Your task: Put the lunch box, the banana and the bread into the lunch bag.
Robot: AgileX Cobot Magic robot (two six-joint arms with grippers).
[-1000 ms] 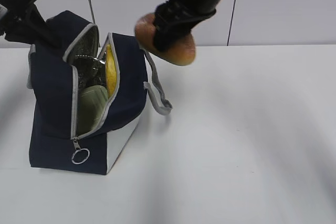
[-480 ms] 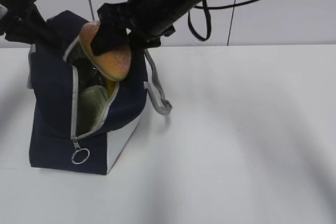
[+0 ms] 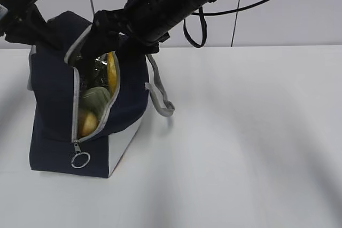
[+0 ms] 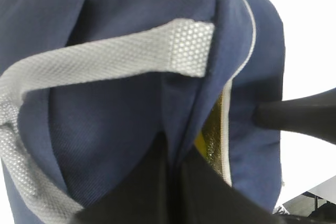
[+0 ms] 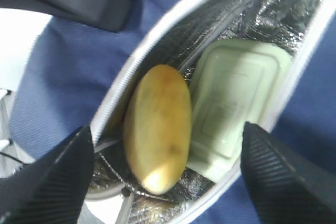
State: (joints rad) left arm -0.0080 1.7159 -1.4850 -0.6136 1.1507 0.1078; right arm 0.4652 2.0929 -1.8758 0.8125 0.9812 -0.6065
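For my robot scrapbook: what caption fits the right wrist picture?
Open right gripper above the golden-brown oval bread lying beside the sage-green-lidded lunch box inside the navy lunch bag.

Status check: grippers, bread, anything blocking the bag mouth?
Right gripper open above the lunch bag. Left gripper pinching bag fabric. Bread inside beside the lunch box, banana in too. Nothing blocking the mouth.
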